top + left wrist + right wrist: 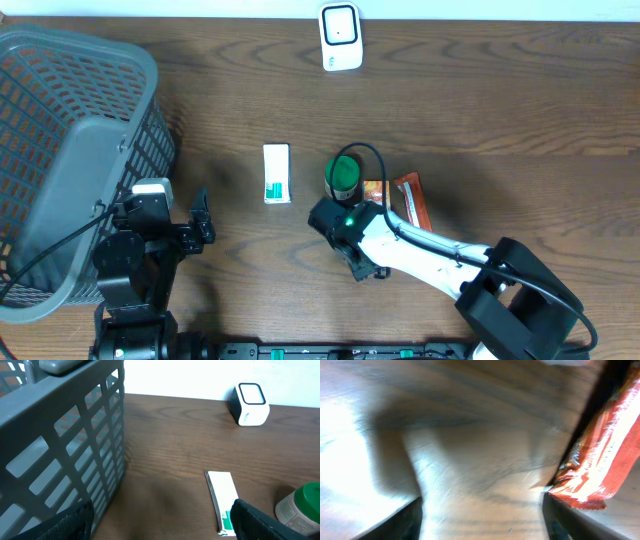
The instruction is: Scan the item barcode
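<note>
- Judging from the right gripper [482, 521] moving next to it, the item to scan is most likely the red-orange snack packet [409, 200]. It lies flat on the table [520, 100], right of the middle and nearer the near edge than the far one.
- Expect it to be light, soft and crinkly. Film like this is slippery and gives no stiff edge to push against. Because it lies flat on the wood, your fingertips must get low.
- Pinch it across the narrow width near the middle, or take the crimped end seal that the right wrist view shows close to the right finger — a flat, firmer tab.
- Its long axis runs from the far edge toward the near edge, with the near end leaning slightly toward the right edge. You cannot see a barcode from any view, so you may need to turn it.
- The right claw is released, with its fingers spread over bare wood and nothing between them. The packet sits just outside, beside one finger.
- The left gripper [160, 529] is also spread wide and empty, near the basket [60, 120] at the left edge.
- The barcode scanner [340, 37] stands at the middle of the far edge, well apart from the packet. A green-lidded jar [343, 177] and a white-and-green carton [276, 173] lie between them and to the left.
</note>
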`<action>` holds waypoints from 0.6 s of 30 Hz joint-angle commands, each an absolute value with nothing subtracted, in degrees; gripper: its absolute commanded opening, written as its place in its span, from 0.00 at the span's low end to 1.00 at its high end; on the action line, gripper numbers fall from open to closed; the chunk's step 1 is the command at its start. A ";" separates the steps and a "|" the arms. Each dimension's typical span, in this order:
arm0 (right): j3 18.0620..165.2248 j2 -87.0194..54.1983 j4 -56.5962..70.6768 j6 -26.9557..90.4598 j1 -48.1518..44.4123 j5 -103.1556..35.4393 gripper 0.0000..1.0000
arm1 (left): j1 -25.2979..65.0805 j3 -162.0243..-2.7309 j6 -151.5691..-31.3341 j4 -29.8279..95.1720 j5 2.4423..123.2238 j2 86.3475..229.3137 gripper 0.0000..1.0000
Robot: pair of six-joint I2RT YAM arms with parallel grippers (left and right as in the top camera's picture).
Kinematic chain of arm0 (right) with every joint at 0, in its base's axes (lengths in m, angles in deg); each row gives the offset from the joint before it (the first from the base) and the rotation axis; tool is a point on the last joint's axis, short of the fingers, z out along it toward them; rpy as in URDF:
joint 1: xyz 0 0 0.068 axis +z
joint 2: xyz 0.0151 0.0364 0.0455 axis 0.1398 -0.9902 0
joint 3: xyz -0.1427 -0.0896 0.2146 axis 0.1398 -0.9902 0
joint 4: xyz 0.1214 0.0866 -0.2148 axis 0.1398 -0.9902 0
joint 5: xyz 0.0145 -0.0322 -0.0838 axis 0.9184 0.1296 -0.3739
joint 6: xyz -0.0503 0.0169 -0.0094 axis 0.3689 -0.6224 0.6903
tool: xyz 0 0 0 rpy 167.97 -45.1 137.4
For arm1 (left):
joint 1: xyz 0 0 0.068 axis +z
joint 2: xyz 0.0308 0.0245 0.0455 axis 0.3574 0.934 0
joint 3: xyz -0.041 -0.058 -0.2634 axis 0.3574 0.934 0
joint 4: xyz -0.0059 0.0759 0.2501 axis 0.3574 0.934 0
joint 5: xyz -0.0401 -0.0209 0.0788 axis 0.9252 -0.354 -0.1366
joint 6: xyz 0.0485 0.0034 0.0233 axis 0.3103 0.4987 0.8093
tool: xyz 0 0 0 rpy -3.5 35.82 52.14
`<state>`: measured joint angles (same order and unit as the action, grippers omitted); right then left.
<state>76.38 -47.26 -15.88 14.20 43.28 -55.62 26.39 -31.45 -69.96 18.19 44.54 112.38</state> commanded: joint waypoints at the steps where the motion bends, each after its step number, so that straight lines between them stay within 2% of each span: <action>1: 82.43 -47.50 -17.95 15.08 42.75 -51.00 0.14 | 26.26 -31.43 -69.15 18.21 45.06 112.29 0.88; 2: 83.70 -47.50 -18.70 15.10 42.40 -51.00 0.01 | 26.26 -31.43 -69.15 18.21 45.06 112.29 0.88; 18: 87.28 -47.50 -24.29 17.28 27.93 -51.49 0.01 | 26.26 -31.43 -69.15 18.21 45.06 112.29 0.88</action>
